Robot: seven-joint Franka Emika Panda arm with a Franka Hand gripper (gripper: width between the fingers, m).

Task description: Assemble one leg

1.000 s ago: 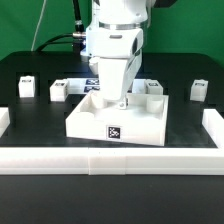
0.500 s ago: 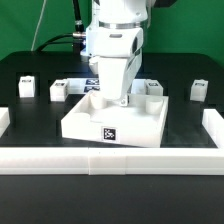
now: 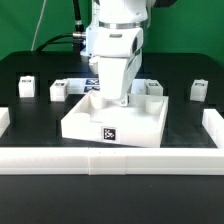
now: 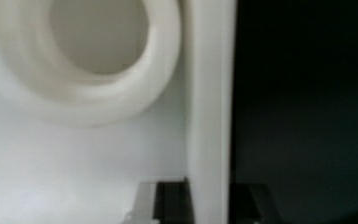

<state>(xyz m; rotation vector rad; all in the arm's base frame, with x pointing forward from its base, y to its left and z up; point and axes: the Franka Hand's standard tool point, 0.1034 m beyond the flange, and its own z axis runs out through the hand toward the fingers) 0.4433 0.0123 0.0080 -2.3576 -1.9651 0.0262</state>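
End effector (image 3: pixel 119 100) down inside white tray piece (image 3: pixel 112 122) on bench (image 3: pixel 40 120), fingers (image 4: pixel 169 204) clamped on its thin wall, leg (image 3: pixel 61 91) sitting loose just beside

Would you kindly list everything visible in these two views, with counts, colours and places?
legs: four, white with black-and-white tags; two at the exterior view's left, one by the tray-like piece's far corner, one at the right.
tray-like piece: one, white, tag on its front, table centre.
border rails: white, along the near edge and both sides.
table: one, black.
backdrop: green, behind.
cables: black, behind the arm.
arm: one, white, above the tray-like piece.
tool: one, lowered into the tray-like piece; open or shut is unclear.
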